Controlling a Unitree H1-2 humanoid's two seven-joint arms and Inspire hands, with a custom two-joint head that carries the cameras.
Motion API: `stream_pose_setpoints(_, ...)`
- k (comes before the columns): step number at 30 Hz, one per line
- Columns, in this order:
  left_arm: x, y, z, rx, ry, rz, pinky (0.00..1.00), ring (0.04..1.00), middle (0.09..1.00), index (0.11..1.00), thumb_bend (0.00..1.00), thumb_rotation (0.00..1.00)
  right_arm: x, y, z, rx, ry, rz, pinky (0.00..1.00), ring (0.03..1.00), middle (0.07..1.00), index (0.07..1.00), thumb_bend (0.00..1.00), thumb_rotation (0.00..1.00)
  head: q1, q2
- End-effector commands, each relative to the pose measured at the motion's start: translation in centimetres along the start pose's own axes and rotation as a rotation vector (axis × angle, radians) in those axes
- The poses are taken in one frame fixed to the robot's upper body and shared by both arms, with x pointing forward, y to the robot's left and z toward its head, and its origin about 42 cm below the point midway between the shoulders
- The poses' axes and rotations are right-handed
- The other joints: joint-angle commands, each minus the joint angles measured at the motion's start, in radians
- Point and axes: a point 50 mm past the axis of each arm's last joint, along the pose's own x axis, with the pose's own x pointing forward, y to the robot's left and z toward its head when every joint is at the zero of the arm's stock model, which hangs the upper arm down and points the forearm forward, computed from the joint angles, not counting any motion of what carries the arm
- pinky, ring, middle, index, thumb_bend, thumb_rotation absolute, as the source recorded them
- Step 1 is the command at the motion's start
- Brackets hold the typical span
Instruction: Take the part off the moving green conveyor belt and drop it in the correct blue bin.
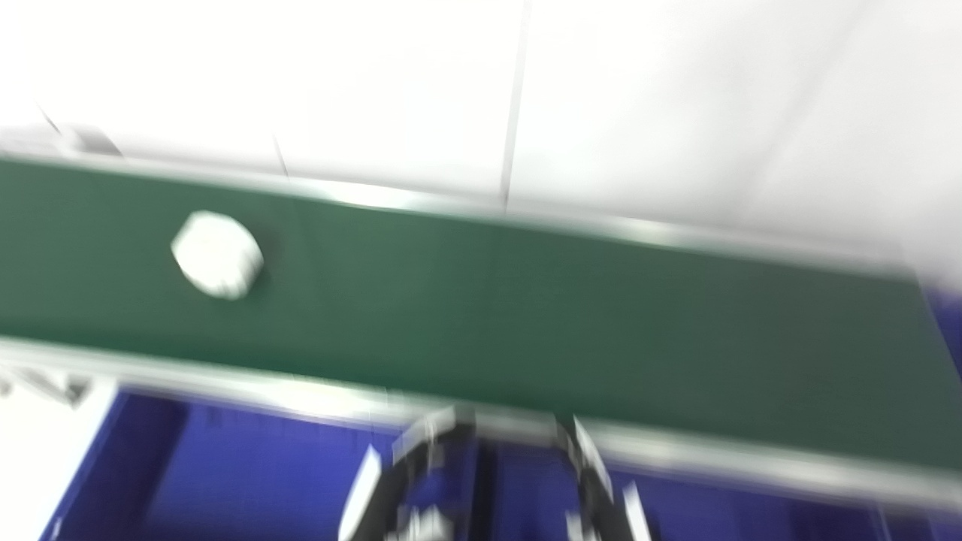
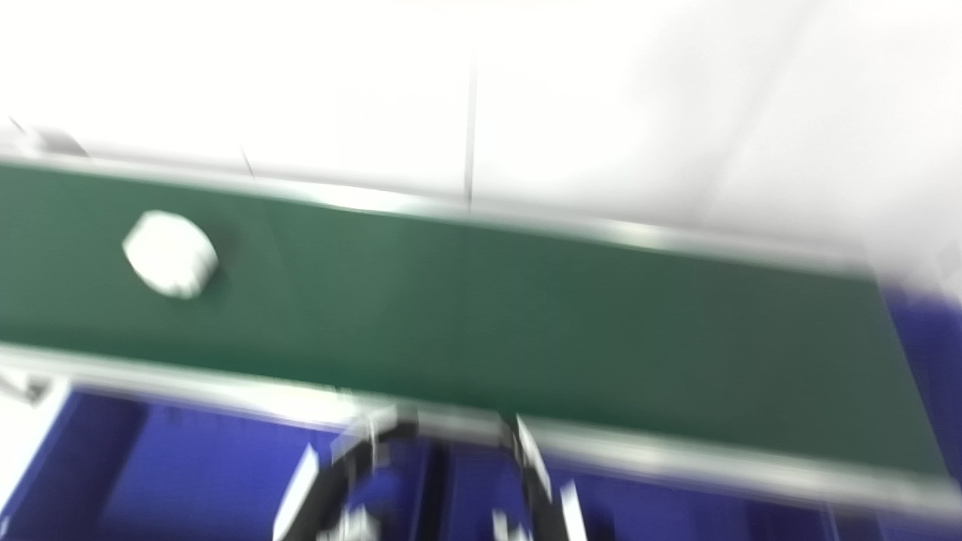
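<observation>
Part still riding the belt, pick not yet made

Nothing of the job is done as far as I can see: the white part (image 1: pixel 217 254) lies on the green conveyor belt (image 1: pixel 526 308), over at nine o'clock in my view, untouched and well apart from anything of mine. The pick, the carry and the drop all remain. Blue bins (image 1: pixel 248 481) sit below the belt's near rail at six to seven o'clock, and I see nothing in the stretch that shows.

Everything is smeared by blur. At six o'clock, low against the bins, some black and white shapes (image 1: pixel 481 481) poke up just short of the belt's near edge. I judge these to belong to my hands or their fingers, but I cannot tell which hand is which, nor whether either is spread or closed. Neither holds the part.
</observation>
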Motion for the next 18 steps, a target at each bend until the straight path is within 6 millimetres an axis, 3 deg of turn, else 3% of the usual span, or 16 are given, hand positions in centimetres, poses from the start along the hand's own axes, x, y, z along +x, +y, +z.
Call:
stream_pose_setpoints(1, 0.5, -0.4, 0.7, -0.021, -0.062, 0.011, 0.67, 0.775, 0.791, 0.763, 0.87, 0.77, 0.3, -0.1, 0.2, 0.006, -0.033, -0.002, 0.96, 0.959, 0.955, 0.935, 0.91, 1.00, 0.011, -0.002)
stream_pose_setpoints(9, 0.8, -0.7, 0.4, -0.025, -0.057, 0.008, 0.66, 0.767, 0.783, 0.748, 0.88, 0.76, 0.6, -0.5, -0.1, 0.007, -0.027, -0.007, 0.98, 0.958, 0.949, 0.940, 0.93, 1.00, 0.060, -0.016)
stream_pose_setpoints(14, 1.0, -0.8, -0.2, -0.002, -0.043, -0.006, 0.65, 0.761, 0.779, 0.759, 0.88, 0.78, 0.7, -0.8, -0.5, 0.009, -0.017, -0.008, 0.98, 0.965, 0.963, 0.958, 0.94, 1.00, 0.092, -0.059)
stream_pose_setpoints(18, 1.1, -0.9, -0.4, 0.000, -0.038, -0.004, 0.65, 0.759, 0.775, 0.750, 0.90, 0.78, 0.6, -0.9, -0.6, 0.017, -0.013, -0.010, 1.00, 0.985, 0.974, 0.978, 0.93, 1.00, 0.099, -0.056)
